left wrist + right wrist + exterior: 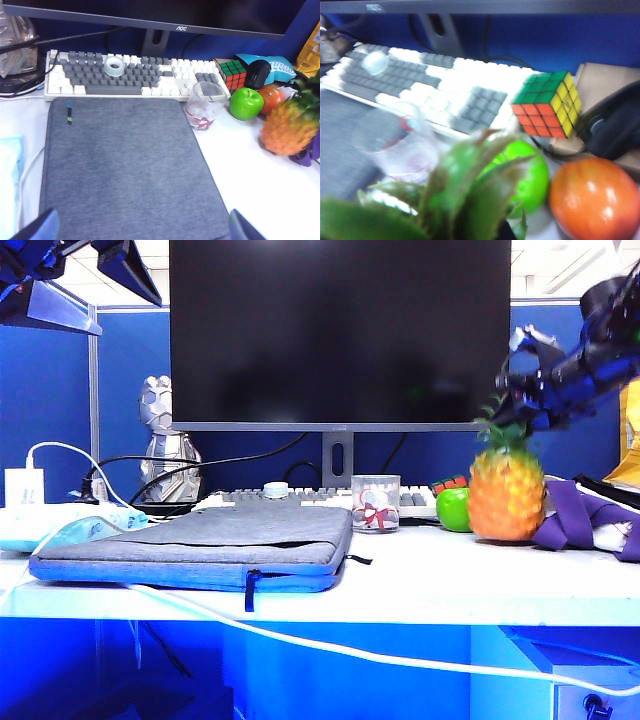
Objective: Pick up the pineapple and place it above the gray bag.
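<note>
1. Exterior view: the right gripper point(512, 412) sits at the leaf crown of the pineapple point(506, 493), which stands on the desk point(420, 575) directly below its fingers; they grip the crown.
2. The left gripper point(142, 227) hangs wide open over the gray bag point(125, 165), holding nothing; the pineapple stands well off to its side.

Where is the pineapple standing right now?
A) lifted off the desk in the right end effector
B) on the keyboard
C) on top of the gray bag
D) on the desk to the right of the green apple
D: in the exterior view the pineapple stands upright on the desk, just right of the green apple and well clear of the gray bag.
</note>
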`<move>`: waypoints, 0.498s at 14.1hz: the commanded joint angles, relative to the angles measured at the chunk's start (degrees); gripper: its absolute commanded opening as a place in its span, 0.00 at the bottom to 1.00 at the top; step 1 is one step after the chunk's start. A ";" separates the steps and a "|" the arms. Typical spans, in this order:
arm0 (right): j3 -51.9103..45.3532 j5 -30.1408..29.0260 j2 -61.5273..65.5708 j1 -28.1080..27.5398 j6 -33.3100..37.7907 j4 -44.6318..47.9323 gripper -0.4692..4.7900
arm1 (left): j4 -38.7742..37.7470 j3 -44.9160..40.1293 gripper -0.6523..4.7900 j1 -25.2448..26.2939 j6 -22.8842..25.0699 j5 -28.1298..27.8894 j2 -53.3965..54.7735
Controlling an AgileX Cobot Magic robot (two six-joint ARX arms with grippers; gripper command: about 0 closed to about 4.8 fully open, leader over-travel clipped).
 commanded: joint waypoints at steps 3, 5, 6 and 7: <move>6.78 -7.50 -8.50 2.69 6.03 2.62 0.08 | 2.23 0.26 1.00 -0.22 -0.39 1.75 0.07; 10.25 -7.58 -9.33 6.32 6.03 1.18 0.08 | 1.97 0.28 1.00 -0.42 -0.63 3.67 0.00; 12.83 -8.55 -9.35 8.33 6.01 0.31 0.08 | 1.14 0.77 1.00 -0.46 -0.57 4.50 -0.39; 15.13 -8.55 -9.35 11.13 5.84 -0.17 0.08 | 0.15 1.68 1.00 -0.48 -0.50 4.48 -1.11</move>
